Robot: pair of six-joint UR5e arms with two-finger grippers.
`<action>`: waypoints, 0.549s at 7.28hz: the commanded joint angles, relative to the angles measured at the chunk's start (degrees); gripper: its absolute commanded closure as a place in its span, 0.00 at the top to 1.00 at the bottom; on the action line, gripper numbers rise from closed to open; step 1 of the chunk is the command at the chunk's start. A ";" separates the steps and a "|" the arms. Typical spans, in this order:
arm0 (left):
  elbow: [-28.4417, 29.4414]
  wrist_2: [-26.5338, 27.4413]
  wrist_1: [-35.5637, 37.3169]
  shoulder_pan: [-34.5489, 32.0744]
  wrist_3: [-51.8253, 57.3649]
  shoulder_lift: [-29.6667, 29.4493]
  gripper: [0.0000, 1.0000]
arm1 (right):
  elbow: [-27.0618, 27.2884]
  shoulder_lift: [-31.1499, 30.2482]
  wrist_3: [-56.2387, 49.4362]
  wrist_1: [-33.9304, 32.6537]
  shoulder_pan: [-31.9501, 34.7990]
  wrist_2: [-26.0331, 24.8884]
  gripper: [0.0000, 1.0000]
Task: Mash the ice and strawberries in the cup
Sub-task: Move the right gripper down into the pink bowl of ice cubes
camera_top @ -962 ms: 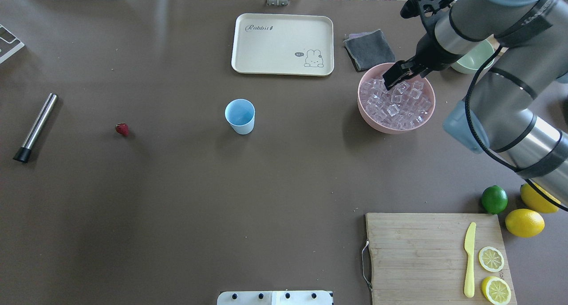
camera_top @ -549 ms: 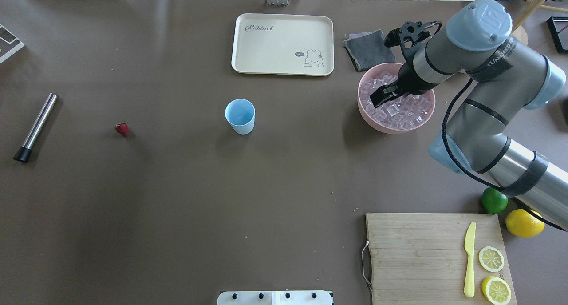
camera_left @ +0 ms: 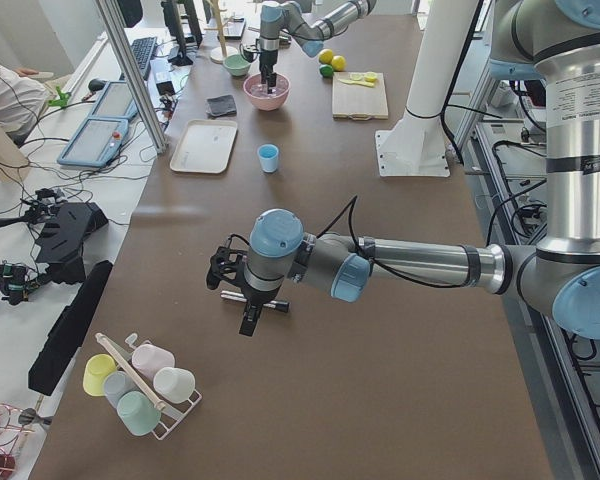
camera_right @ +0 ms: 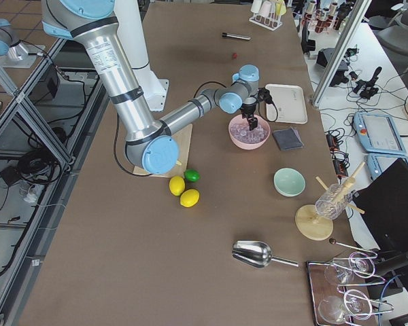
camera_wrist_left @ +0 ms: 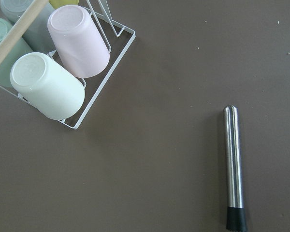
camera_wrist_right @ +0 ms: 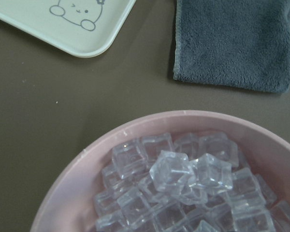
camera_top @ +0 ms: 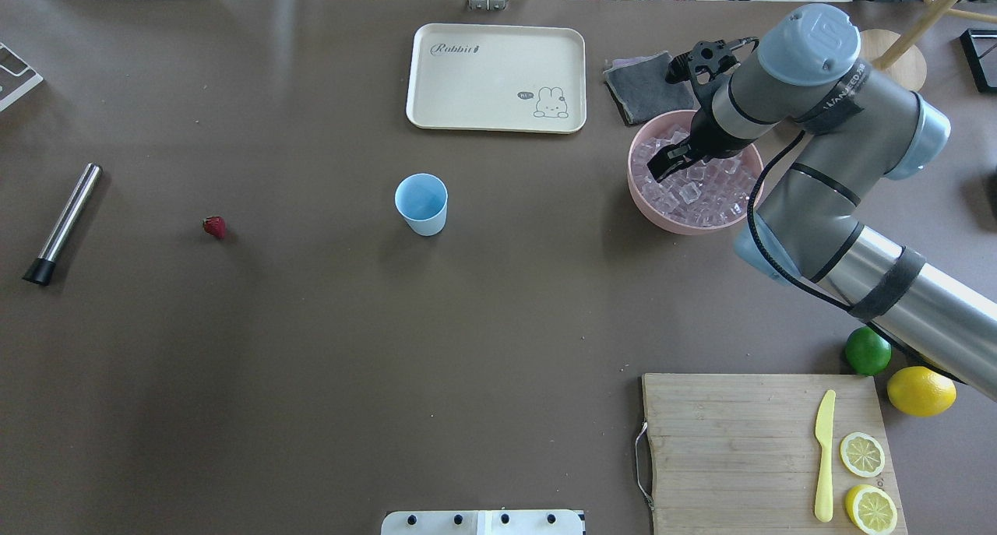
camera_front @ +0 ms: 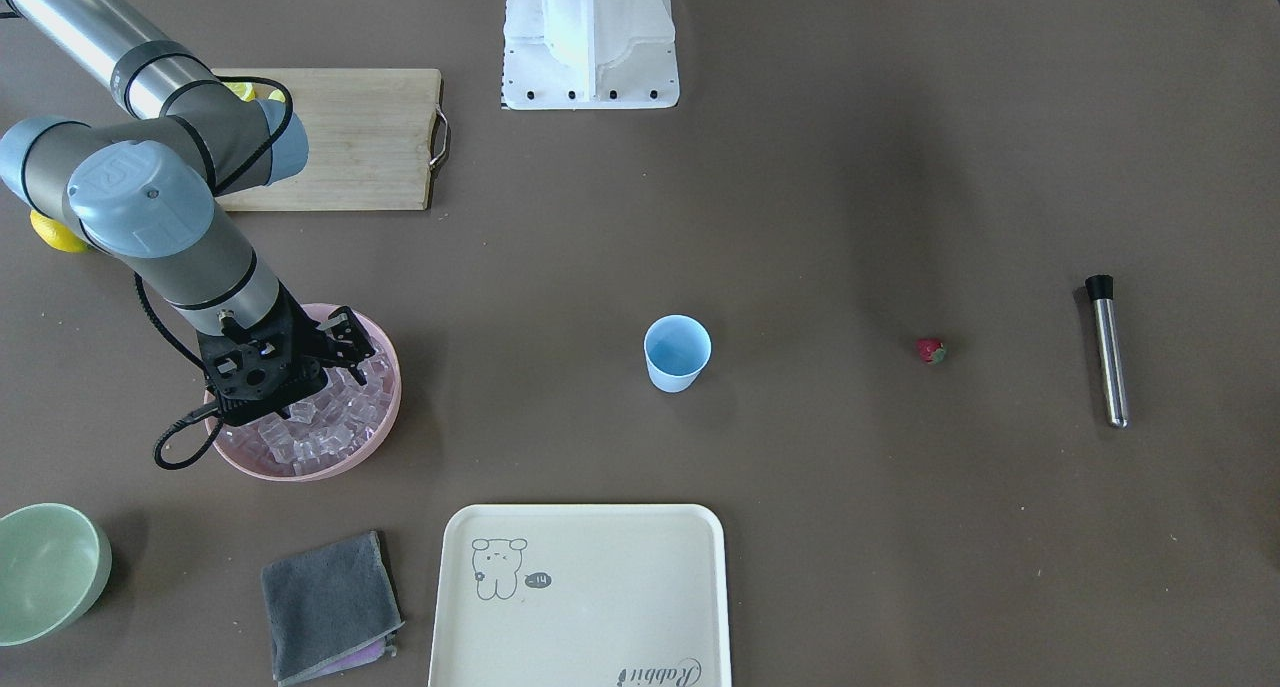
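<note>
The light blue cup (camera_top: pixel 421 204) stands upright mid-table, nothing visible in it; it also shows in the front view (camera_front: pixel 677 353). The tiny red strawberry (camera_top: pixel 214 226) lies on the table far to its left. Clear ice cubes (camera_top: pixel 701 192) fill a pink bowl (camera_top: pixel 685 227). My right gripper (camera_top: pixel 662 167) points down into the bowl's left part, among the cubes, and looks open. The right wrist view shows ice (camera_wrist_right: pixel 174 174) close below. My left gripper (camera_left: pixel 250 320) shows only in the exterior left view, so I cannot tell its state.
A steel muddler (camera_top: pixel 62 223) lies at the far left. A cream tray (camera_top: pixel 496 77) and grey cloth (camera_top: pixel 646 87) lie at the back. A cutting board (camera_top: pixel 732 449) holds a knife and lemon slices. A lime (camera_top: pixel 868 350) and lemon (camera_top: pixel 921 390) are nearby. A cup rack (camera_wrist_left: pixel 63 67) sits under the left wrist.
My right arm has swung left and lowered, bringing the gripper from the bowl's back right to its left part, down among the ice. Cup and strawberry have not moved.
</note>
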 commanded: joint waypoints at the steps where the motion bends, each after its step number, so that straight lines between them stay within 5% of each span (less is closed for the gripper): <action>1: -0.22 -0.17 -0.02 0.03 -0.05 0.05 0.97 | -0.06 -1.13 0.00 1.87 0.23 -0.06 0.87; 4: 0.13 -0.09 -0.02 0.03 0.04 -0.04 0.97 | 1.88 -3.07 0.53 1.78 -0.03 -0.15 0.88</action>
